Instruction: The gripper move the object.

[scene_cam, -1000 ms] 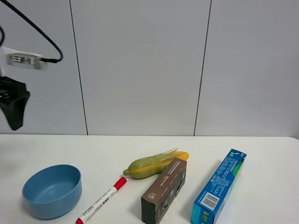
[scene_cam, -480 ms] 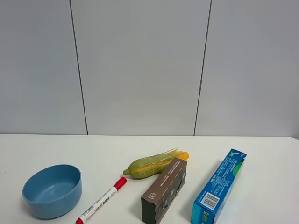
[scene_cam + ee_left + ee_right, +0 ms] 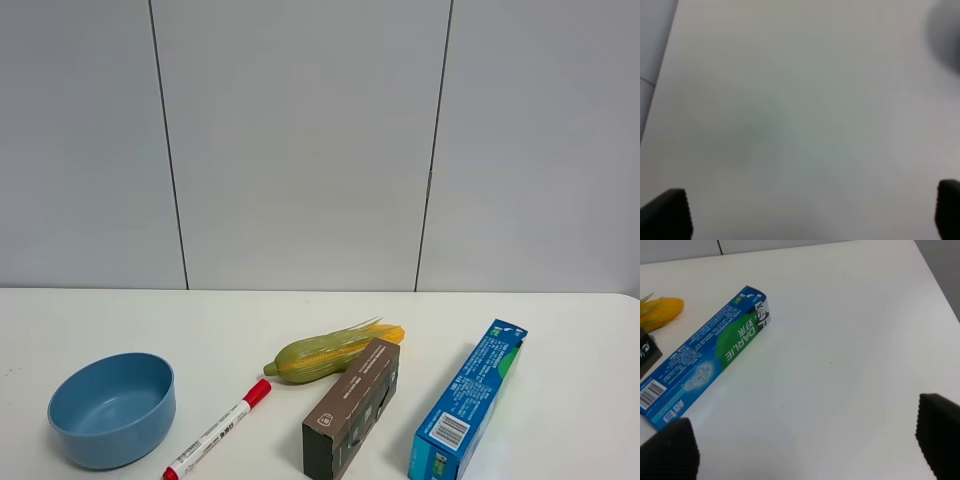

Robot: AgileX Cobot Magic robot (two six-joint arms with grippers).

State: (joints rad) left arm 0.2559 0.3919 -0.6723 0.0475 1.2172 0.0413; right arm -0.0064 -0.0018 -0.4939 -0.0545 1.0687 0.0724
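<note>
As it lies, toothpaste carton [image 3: 467, 400] barcode-end nearest camera.

Only fingertips of the robot show, and only in the two wrist views. The left gripper [image 3: 810, 215] appears as two black, blunt-ended fingertips [image 3: 667, 212], rounded at the corners and blurred, with no visible marking. The right gripper [image 3: 805, 440] shows two black fingertips [image 3: 670, 450] as well, broader and block-like, with a fine ribbed or matte texture on their faces; no cables, screws or labels can be seen.
</note>
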